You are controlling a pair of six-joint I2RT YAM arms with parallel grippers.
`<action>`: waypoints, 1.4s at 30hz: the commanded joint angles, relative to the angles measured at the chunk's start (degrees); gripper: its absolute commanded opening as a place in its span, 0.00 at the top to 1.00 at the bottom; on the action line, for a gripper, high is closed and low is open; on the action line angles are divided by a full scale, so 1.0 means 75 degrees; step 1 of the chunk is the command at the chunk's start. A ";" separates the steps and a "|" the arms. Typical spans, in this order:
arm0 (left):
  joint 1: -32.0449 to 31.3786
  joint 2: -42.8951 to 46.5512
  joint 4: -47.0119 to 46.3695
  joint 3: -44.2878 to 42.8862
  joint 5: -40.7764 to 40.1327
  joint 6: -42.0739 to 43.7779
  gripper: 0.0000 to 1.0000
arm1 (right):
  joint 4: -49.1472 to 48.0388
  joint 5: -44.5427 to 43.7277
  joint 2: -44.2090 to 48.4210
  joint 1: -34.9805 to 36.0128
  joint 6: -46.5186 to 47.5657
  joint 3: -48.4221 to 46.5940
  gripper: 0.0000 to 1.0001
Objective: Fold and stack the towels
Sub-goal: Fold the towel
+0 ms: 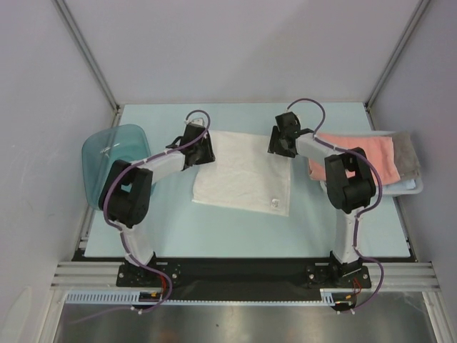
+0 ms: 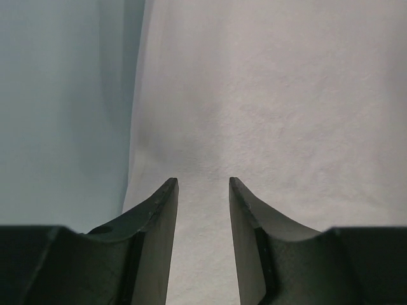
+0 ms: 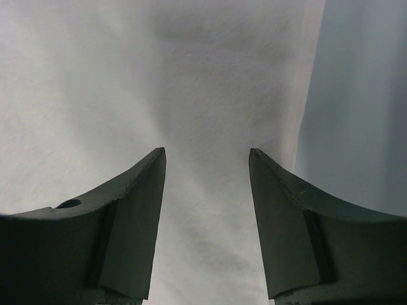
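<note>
A white towel (image 1: 243,171) lies flat in the middle of the table, with a small label near its front right corner. My left gripper (image 1: 202,148) hovers over the towel's far left corner, and my right gripper (image 1: 280,145) over its far right corner. In the left wrist view the left gripper (image 2: 202,181) is open above the white towel (image 2: 273,114), nothing between its fingers. The right gripper (image 3: 206,150) is also open and empty over the white towel (image 3: 127,95). A salmon-pink towel (image 1: 360,157) lies folded at the right, on a grey towel (image 1: 408,151).
A translucent blue tub (image 1: 111,161) stands upright at the table's left edge, beside my left arm. The pink and grey towels rest in a pale tub at the right edge. Pale blue table (image 1: 235,229) shows in front of the white towel.
</note>
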State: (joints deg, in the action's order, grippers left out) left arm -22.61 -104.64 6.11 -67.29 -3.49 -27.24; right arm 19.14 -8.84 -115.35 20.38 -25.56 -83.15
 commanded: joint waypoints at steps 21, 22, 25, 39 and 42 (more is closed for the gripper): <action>-0.0032 0.1809 0.0263 0.3112 -0.1070 -0.2707 0.63 | -0.0032 0.0898 -0.1062 0.0282 0.1639 -0.0854 0.42; -0.0020 0.1881 0.0322 0.3066 -0.1094 -0.2661 0.63 | 0.0015 0.0874 -0.1038 0.0271 0.1639 -0.0889 0.42; -0.0020 0.2080 0.0393 0.2493 -0.1024 -0.2065 0.61 | 0.0179 0.0687 -0.0874 0.0166 0.1546 -0.1111 0.42; 0.0448 -0.0845 0.1504 -0.2229 -0.0098 0.0468 0.62 | 0.0366 0.0686 -0.1026 -0.0186 0.1205 -0.2388 0.59; 0.0484 -0.1467 0.1704 -0.2817 0.0218 0.0574 0.65 | 0.0472 0.0803 -0.1237 -0.0198 0.1205 -0.2623 0.67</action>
State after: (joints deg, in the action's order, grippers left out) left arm -19.11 -111.55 15.25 -84.36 -5.89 -26.83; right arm 22.68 -4.38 -123.96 18.63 -16.05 -99.31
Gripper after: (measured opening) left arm 0.358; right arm 0.346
